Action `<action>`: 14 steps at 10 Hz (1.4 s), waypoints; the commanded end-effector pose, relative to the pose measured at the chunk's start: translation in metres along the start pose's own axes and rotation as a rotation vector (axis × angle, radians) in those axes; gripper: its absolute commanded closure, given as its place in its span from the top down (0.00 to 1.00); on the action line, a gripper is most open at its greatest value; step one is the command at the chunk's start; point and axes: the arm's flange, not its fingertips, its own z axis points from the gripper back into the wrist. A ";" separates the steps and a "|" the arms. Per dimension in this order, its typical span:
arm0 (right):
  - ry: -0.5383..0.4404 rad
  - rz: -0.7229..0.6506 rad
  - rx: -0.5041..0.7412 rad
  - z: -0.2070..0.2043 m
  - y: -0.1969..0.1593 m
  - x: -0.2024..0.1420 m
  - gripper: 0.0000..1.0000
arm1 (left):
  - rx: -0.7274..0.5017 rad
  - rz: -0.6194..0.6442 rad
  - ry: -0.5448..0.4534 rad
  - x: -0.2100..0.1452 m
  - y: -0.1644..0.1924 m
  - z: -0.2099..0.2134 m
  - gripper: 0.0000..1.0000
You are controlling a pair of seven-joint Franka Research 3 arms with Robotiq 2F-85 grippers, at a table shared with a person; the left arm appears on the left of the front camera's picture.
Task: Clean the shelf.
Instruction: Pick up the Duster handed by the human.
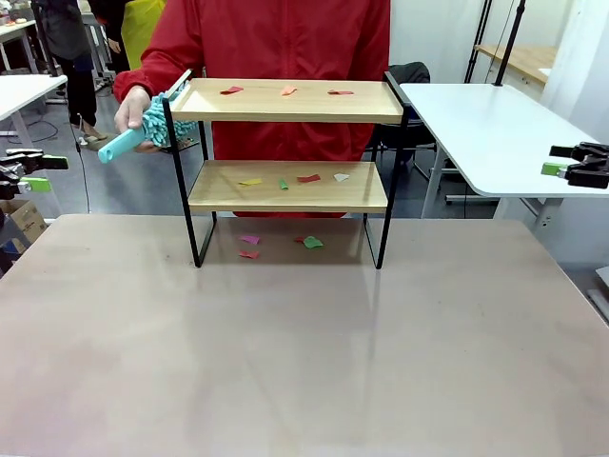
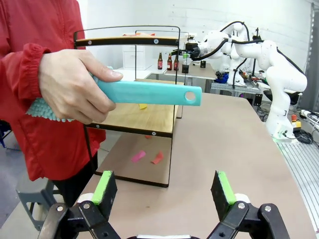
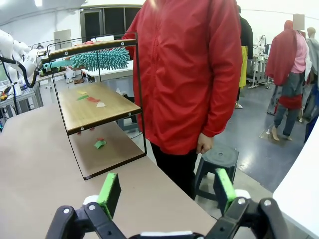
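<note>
- Ahead of the left gripper (image 2: 164,180), jaws spread empty, a hand (image 2: 70,92) holds a teal duster (image 2: 149,93) by the shelf (image 2: 149,119).
- Ahead-left of the right gripper (image 3: 167,179), likewise spread, stands the 2-tier shelf.

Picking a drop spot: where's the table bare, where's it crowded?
Bare: the table from the shelf legs to the near edge, plus strips either side of it. Crowded: both boards and the table under it carry scraps; a hand holds a duster at its top-left corner.
</note>
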 end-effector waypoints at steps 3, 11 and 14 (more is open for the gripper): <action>0.006 -0.014 -0.015 -0.005 0.003 0.008 1.00 | 0.214 0.059 0.273 0.126 -0.034 -0.009 1.00; 0.006 -0.014 -0.015 -0.005 0.003 0.008 1.00 | 0.699 0.352 0.648 0.234 -0.104 -0.166 1.00; 0.006 -0.014 -0.015 -0.005 0.003 0.008 1.00 | 0.599 0.363 0.729 0.229 -0.091 -0.186 1.00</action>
